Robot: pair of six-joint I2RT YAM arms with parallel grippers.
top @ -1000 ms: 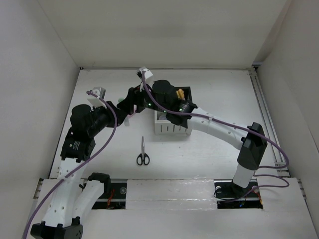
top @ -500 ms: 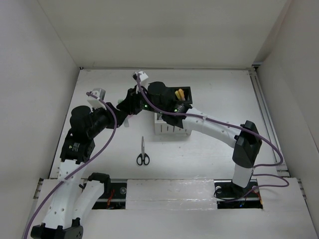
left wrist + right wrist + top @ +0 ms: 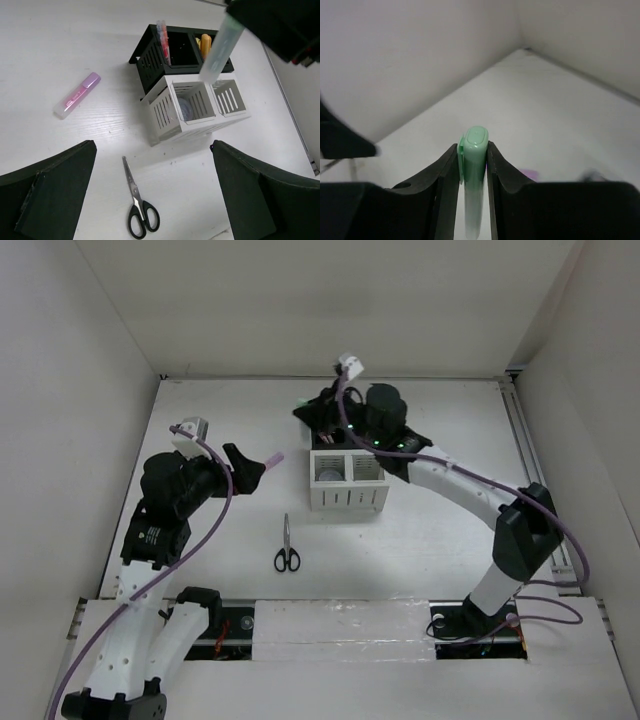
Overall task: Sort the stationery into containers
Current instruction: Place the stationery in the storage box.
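One green highlighter [image 3: 474, 172] was held by the clenched right gripper [image 3: 472, 149] above the containers [image 3: 165, 107] and would best be lowered squarely into a compartment before release, while the left gripper [image 3: 248, 468], spread empty, was at their nine o'clock.

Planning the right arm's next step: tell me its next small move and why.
Probably ease the right fingers down, steering the green highlighter into the compartment of the black container that holds the yellow highlighters. The fingers are shut on it, it hangs tip-down above that container and is not yet inside any compartment, and like items already sit there.
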